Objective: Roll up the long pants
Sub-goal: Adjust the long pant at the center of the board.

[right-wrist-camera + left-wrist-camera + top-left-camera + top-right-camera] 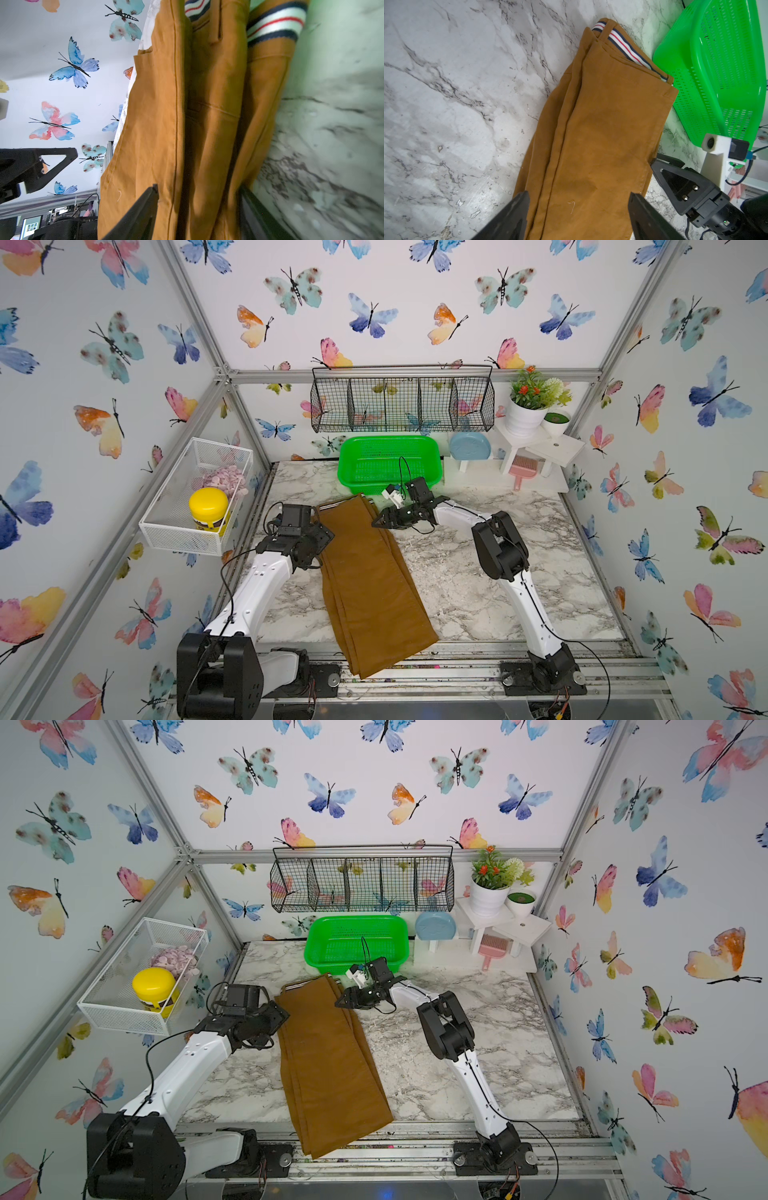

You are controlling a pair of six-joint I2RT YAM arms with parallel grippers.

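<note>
Folded long pants (365,572) — left gripper (579,193) wide above, right gripper (198,187) parted astride their edge — probably best pinched evenly at both waistband (623,45) corners.

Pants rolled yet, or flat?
Flat, folded lengthwise. Pants lie stretched out full length, layered edges showing, no roll at either end.

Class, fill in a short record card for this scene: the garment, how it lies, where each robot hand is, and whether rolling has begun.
Garment: long pants, mustard-brown, folded lengthwise into a strip
Lies: flat on marble table, striped waistband toward green basket
Left hand: open, over the pants
Right hand: open, at the pants' edge near the waistband
Rolled: not yet
</note>
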